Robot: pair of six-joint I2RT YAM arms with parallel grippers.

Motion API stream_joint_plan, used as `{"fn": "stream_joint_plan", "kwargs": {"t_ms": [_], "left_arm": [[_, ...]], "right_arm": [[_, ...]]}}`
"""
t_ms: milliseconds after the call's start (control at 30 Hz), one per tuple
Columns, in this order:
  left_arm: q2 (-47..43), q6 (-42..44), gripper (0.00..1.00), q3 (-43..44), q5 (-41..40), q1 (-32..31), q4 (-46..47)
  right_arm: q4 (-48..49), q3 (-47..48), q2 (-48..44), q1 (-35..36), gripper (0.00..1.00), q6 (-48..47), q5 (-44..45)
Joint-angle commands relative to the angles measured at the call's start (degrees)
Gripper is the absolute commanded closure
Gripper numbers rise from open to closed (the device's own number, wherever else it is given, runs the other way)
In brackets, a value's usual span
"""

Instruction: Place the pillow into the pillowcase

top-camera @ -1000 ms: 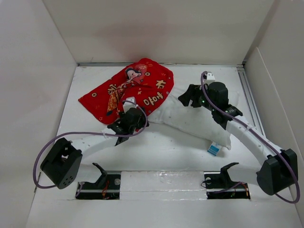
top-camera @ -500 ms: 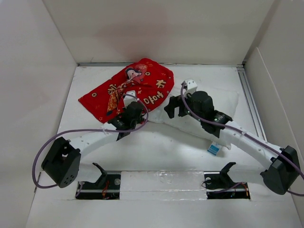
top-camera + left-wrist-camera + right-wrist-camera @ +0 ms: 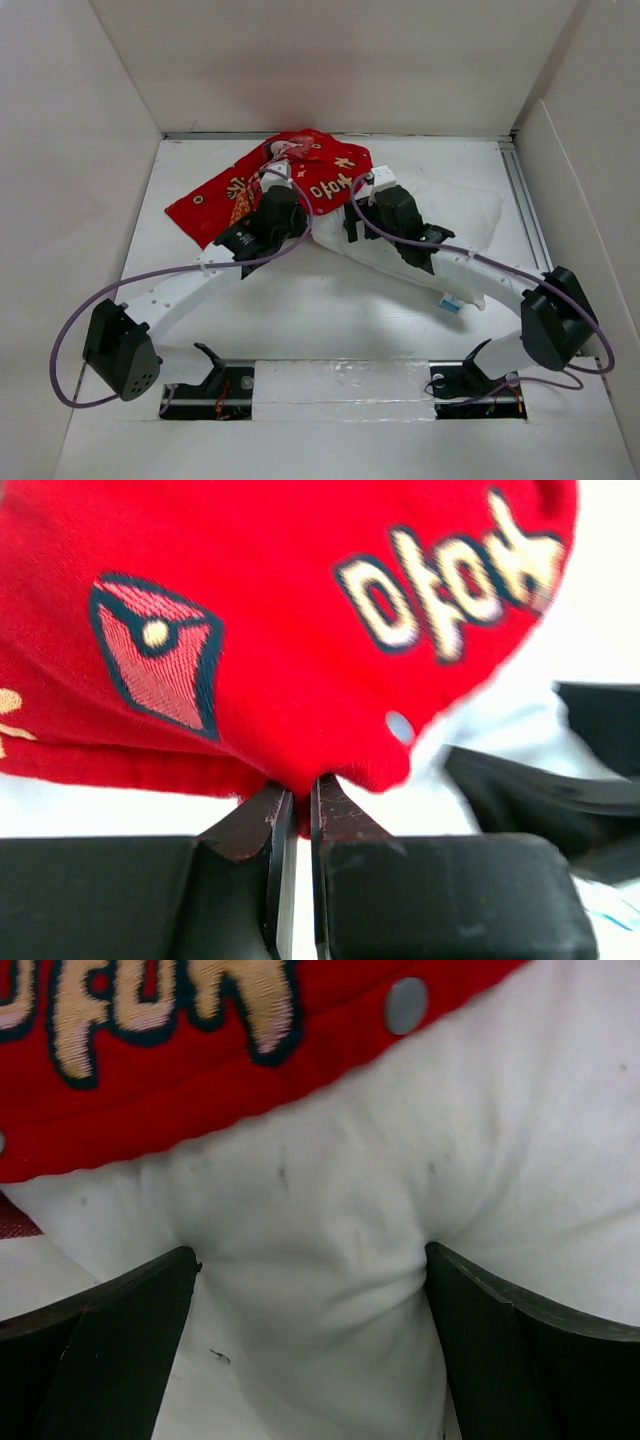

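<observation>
My left jaws are clamped shut on the edge of the pillowcase (image 3: 250,630). A fold of red cloth is pinched between the two tips, close to a small snap stud (image 3: 400,724) on the hem. I cannot tell whether I hold one layer or both, and that matters, because gripping both would pin the mouth closed.

My right jaws stand wide open with nothing gripped, one finger on each side of a bulge of the pillow (image 3: 520,1140). They sit just below the red hem, which drapes over the pillow's end.

From above, the pillowcase lies at the far middle of the counter (image 3: 300,310) and the pillow stretches away to its right. The pillow's left end touches the lifted red edge and I judge it isn't inside yet.

To do this step well, I'd raise the left hold a little so the mouth gapes, and check that the lower layer stays down on the counter. Then I'd close the right jaws on that bulge, taking a firm bite of stuffing and not just the skin. I'd push it leftward under the hem in short strokes, low and flat. The risk is that the pillow shoves the whole case along the counter instead of sliding in.
</observation>
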Motion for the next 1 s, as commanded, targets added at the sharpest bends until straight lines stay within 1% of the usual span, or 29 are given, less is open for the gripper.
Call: {"fn": "stream_joint_plan", "kwargs": {"t_ms": [0, 33, 67, 100, 133, 167, 200, 267, 300, 333, 367, 400, 433, 467, 500, 533, 600, 633, 667, 733, 800, 900, 933, 967], "left_arm": [[-4.3, 1.2, 1.00, 4.2, 7.0, -0.6, 2.4], [-4.3, 1.2, 1.00, 5.5, 7.7, -0.6, 2.4], [-3.5, 2.4, 1.00, 6.5, 8.5, -0.6, 2.4], [-1.5, 2.4, 1.00, 8.1, 9.2, -0.6, 1.9], [-0.1, 3.2, 1.00, 10.0, 10.9, -0.6, 0.1], [1.4, 3.2, 1.00, 14.9, 12.1, -0.6, -1.1], [2.9, 3.8, 1.00, 17.5, 13.3, -0.6, -2.3], [6.5, 3.9, 1.00, 23.5, 17.5, -0.6, -4.6], [7.6, 3.9, 1.00, 25.2, 18.9, -0.6, -5.2], [9.7, 3.2, 1.00, 26.6, 20.6, -0.6, -5.8], [10.7, 3.2, 1.00, 27.8, 24.0, -0.6, -7.0], [11.5, 3.2, 1.00, 29.3, 25.5, -0.6, -7.5], [12.1, 3.2, 1.00, 29.3, 26.7, -1.1, -7.5], [12.1, 3.2, 1.00, 29.3, 29.8, -1.1, -6.8], [12.1, 2.5, 1.00, 27.4, 31.5, -1.1, -5.9], [12.1, 1.9, 1.00, 26.5, 33.2, -1.1, -4.9], [11.6, 1.9, 1.00, 25.0, 37.8, -2.3, -3.2], [11.6, 1.9, 1.00, 25.0, 37.8, -3.2, -3.2], [11.6, 2.6, 1.00, 25.0, 37.8, -5.7, -3.2], [11.6, 2.6, 1.00, 25.7, 39.5, -7.6, -1.5], [11.6, 0.9, 1.00, 25.7, 41.5, -7.6, 0.4], [11.0, -0.8, 1.00, 27.2, 33.4, -6.8, 0.1], [9.8, -2.0, 1.00, 27.2, 32.7, -5.4, 2.1], [9.0, -3.4, 1.00, 23.7, 32.7, -4.2, 4.9]], "right_arm": [[10.9, 0.2, 2.3, 2.8, 0.00, -0.7, -9.7], [15.3, -0.3, 3.3, 3.3, 0.03, -1.2, -13.9], [17.5, 0.3, 4.5, 3.3, 0.09, -1.2, -16.8], [18.3, 1.5, 7.3, 3.3, 0.38, -1.2, -19.4], [18.9, 3.0, 8.8, 3.3, 0.75, -1.2, -21.9], [18.9, 4.8, 10.1, 1.8, 1.00, -1.2, -25.3], [18.9, 8.4, 11.5, 0.8, 1.00, 0.7, -26.4], [19.1, 10.6, 10.7, -2.7, 1.00, 4.8, -29.4], [19.8, 11.2, 9.6, -3.7, 1.00, 6.7, -28.5], [19.8, 12.2, 6.5, -4.7, 1.00, 9.1, -27.0], [19.3, 12.7, 4.6, -5.4, 1.00, 10.1, -24.4], [18.5, 13.4, 2.9, -7.1, 1.00, 11.1, -18.6], [17.6, 15.2, 0.1, -8.2, 1.00, 11.8, -16.8], [16.6, 16.3, -0.8, -9.4, 1.00, 12.6, -16.2], [14.0, 17.5, -1.5, -11.4, 1.00, 13.4, -13.6], [13.0, 19.3, -2.1, -12.1, 1.00, 13.4, -11.4], [11.6, 19.9, -2.9, -13.2, 1.00, 14.6, -6.8], [10.9, 19.9, -2.9, -14.7, 1.00, 15.3, -4.6], [10.9, 18.9, -3.5, -15.2, 1.00, 16.4, -3.3], [10.9, 17.0, -4.2, -14.6, 1.00, 19.2, 1.8], [12.4, 14.1, -4.7, -13.1, 1.00, 19.7, 2.9], [15.0, 8.7, -4.7, -7.7, 1.00, 20.3, 2.9], [16.5, 6.8, -4.7, -6.2, 1.00, 22.6, 3.9], [17.5, 4.9, -4.7, -3.7, 1.00, 23.5, 3.9]]}}
